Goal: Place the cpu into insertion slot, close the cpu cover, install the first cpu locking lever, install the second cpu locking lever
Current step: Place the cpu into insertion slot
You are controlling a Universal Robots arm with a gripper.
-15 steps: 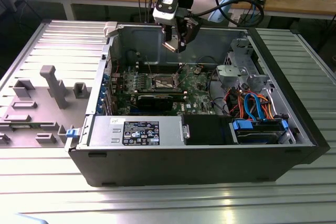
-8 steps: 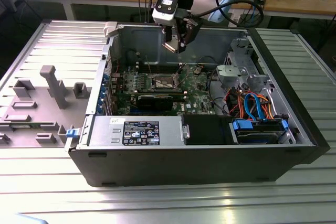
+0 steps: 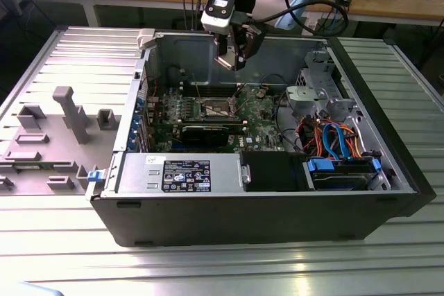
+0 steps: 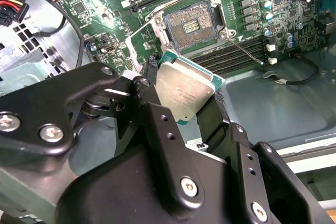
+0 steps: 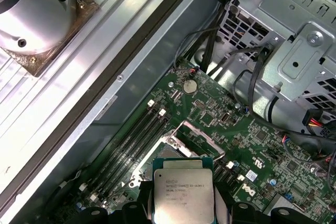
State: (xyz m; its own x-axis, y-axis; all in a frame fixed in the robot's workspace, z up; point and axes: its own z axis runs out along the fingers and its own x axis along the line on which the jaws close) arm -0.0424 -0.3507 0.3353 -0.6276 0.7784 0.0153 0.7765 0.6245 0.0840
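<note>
Second wrist view: the gripper point(image 4: 182, 94) pinches the cpu point(image 4: 187, 85) by two opposite edges, its black fingers point(image 4: 149, 74) drawn in narrow on the chip. The chip hangs tilted in the air, near the insertion slot point(image 4: 190, 24) but apart from it. The slot's contact field lies bare, and a thin locking lever point(image 4: 245, 49) angles away from the socket across the memory slots point(image 4: 231, 59). First wrist view faces the chip's silver top, which hides most of the socket behind it; beyond the chip, the cpu cover point(image 5: 205, 138) shows as a raised metal frame. Exterior view sets the arm over the open computer case point(image 3: 277, 206), with the gripper above the green board near the far wall; the chip itself is too small to make out there. A power supply point(image 3: 180, 171) lines the near side and a drive cage point(image 3: 316, 95) stands at the exterior view's right, with open room straight above the socket.
</note>
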